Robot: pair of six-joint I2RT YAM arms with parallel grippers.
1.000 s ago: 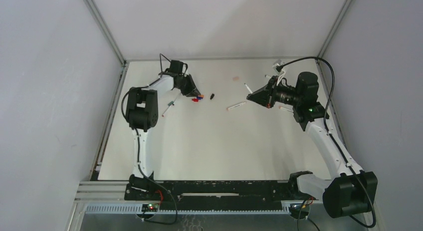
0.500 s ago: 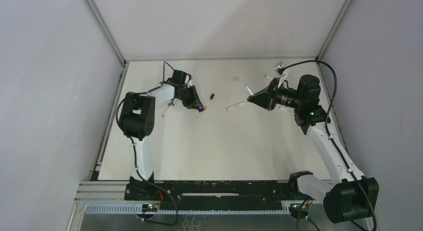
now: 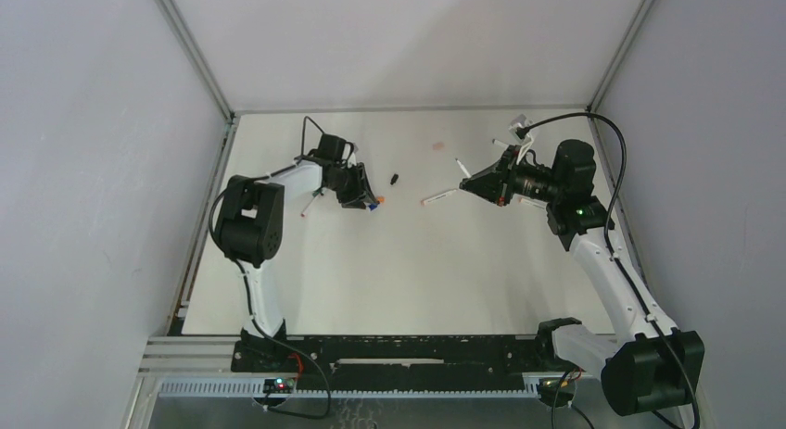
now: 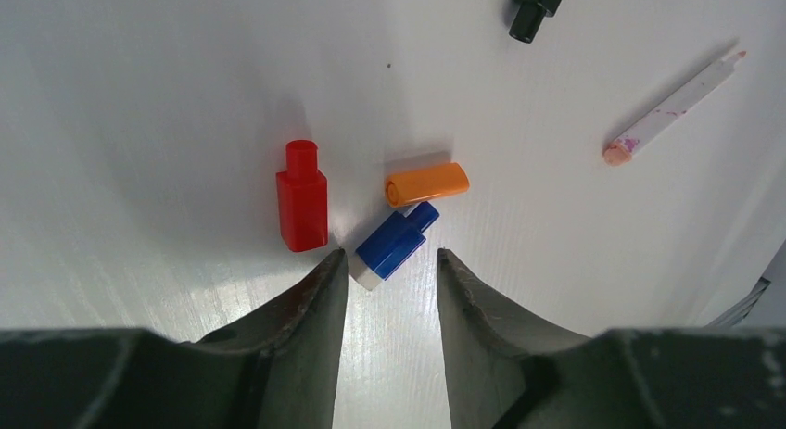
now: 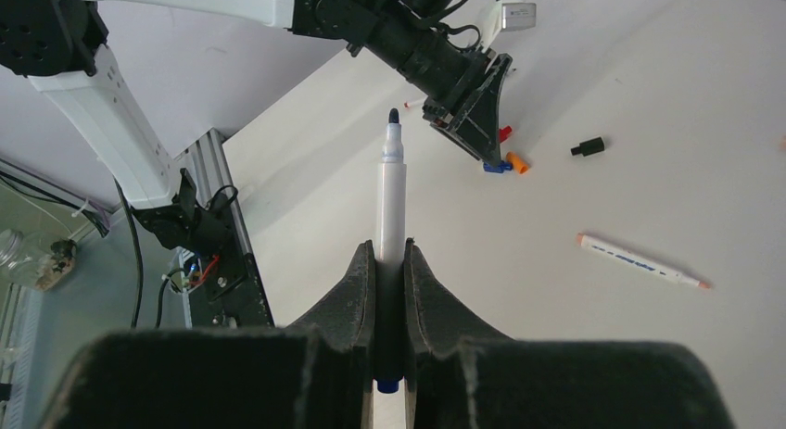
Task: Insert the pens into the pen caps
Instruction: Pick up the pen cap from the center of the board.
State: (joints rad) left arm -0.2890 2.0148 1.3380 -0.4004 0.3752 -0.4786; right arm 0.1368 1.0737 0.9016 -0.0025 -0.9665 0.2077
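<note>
Gripping a pen (image 5: 390, 216) — lower barrel hidden between right jaws, blue end showing.

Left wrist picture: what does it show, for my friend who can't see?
The left gripper's dark fingers are open above a white table, a blue cap just ahead of them. A red cap and an orange cap lie beside it; a black cap and a pen lie farther off.

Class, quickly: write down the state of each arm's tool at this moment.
Left tool: open, holding nothing; blue cap at its fingertips.
Right tool: closed on a pen.
</note>
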